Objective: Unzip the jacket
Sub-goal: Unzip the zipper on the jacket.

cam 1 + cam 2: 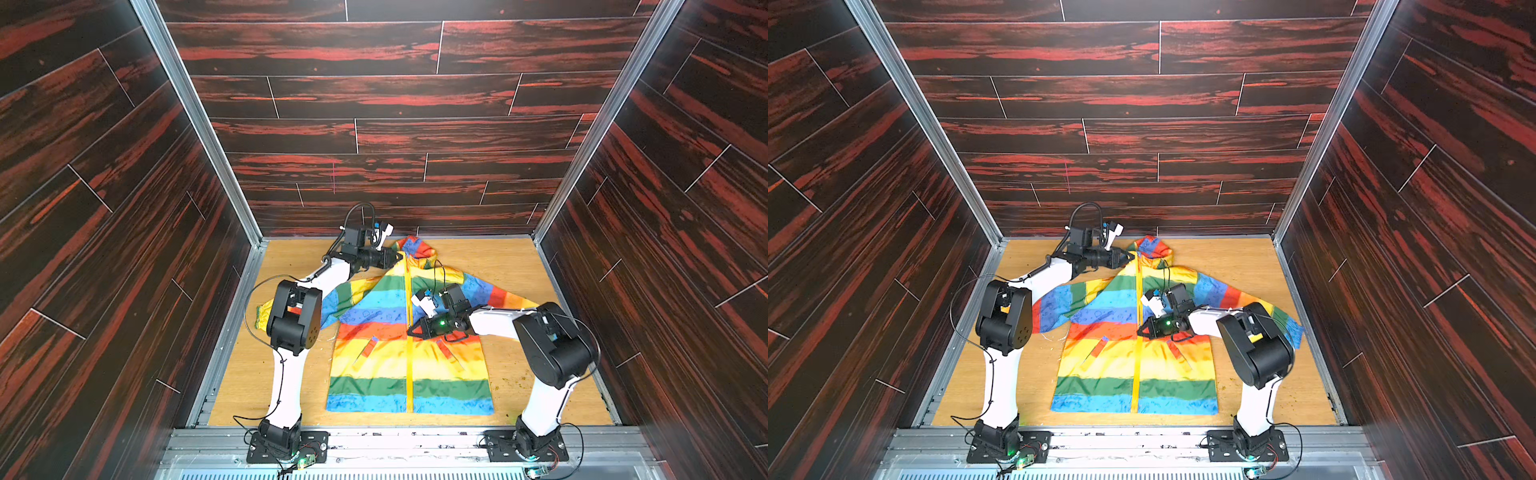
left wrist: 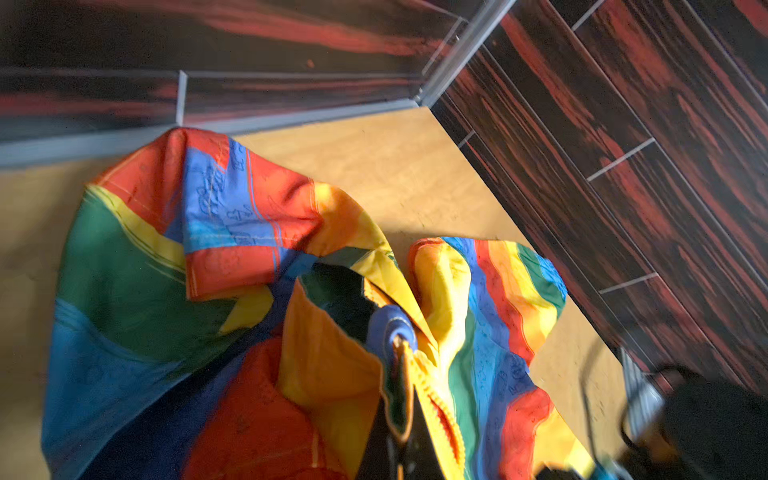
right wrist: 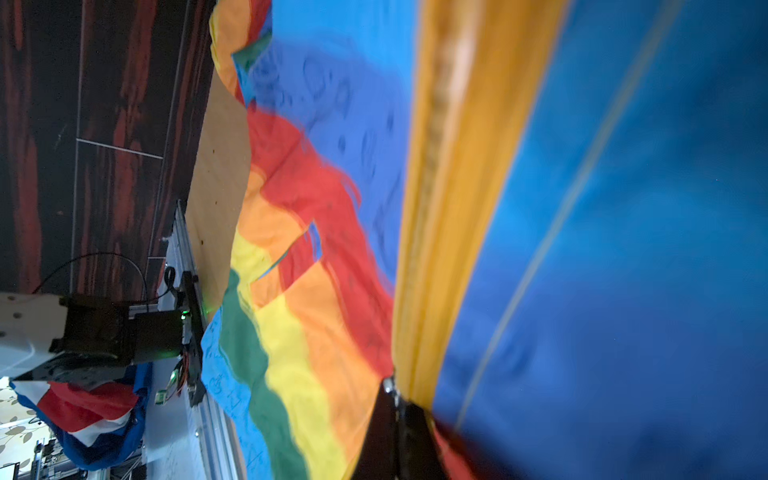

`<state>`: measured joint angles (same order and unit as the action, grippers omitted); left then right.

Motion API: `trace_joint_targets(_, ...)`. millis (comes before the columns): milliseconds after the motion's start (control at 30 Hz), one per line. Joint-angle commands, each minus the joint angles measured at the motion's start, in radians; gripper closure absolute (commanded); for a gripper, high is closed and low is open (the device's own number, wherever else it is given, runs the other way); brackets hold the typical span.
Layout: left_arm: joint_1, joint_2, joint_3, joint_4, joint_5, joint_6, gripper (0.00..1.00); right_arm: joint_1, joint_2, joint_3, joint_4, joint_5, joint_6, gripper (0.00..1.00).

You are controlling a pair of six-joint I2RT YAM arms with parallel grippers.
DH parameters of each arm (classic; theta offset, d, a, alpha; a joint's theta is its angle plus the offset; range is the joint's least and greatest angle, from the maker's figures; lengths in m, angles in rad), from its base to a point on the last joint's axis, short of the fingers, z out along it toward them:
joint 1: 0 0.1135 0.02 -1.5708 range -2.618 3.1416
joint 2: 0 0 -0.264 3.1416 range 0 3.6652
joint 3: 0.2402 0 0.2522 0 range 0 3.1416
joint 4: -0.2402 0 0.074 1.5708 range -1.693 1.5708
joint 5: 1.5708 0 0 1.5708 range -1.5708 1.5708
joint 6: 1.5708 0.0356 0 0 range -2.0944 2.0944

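Jacket point(image 1: 374, 365) lies flat, front up, on the table point(image 1: 519, 266). Hood point(image 1: 415, 247) is at the far wall, hem point(image 1: 374, 405) at the near edge. Zipper point(image 1: 409, 374) runs down the middle, far to near, and that is the long axis.

Left gripper point(image 1: 397, 257) is at the collar point(image 1: 409, 266), closed and pinching the fabric edge beside the zipper's top. In the left wrist view the collar is parted and bare teeth point(image 2: 438, 411) show, so we judge the top stretch open.

Right gripper point(image 1: 411, 330) is on the zipper at chest height, jaws closed tight on the yellow tape. The right wrist view shows a small metal bit point(image 3: 390, 386) at the tips. It is likely the slider or pull, but we cannot confirm.

What matters: the closed run of zipper lies from the right gripper toward the hem, in line with the tape. The left gripper sits at the far end of that line. We judge the pull must go straight nearward, with the left anchoring the collar against it. The right arm is the nearer one to that run. Sideways drift would likely bunch the thin fabric.
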<state>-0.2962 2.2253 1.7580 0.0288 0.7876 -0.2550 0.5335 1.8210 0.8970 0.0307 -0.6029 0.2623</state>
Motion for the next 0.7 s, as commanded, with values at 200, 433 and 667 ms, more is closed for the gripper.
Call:
trace_joint_targets(200, 0.031, 0.104, 0.164, -0.005, -0.045, 0.017, 1.0, 0.072, -0.079, -0.099, -0.132, 0.019, 0.065, 1.0)
trace_joint_targets(433, 0.045, 0.198, 0.298, -0.07, -0.048, 0.044, 1.0, 0.144, -0.106, -0.146, -0.158, 0.035, 0.142, 1.0)
trace_joint_targets(667, 0.055, 0.272, 0.412, -0.118, -0.044, 0.06, 1.0, 0.177, -0.179, -0.202, -0.187, 0.045, 0.19, 1.0)
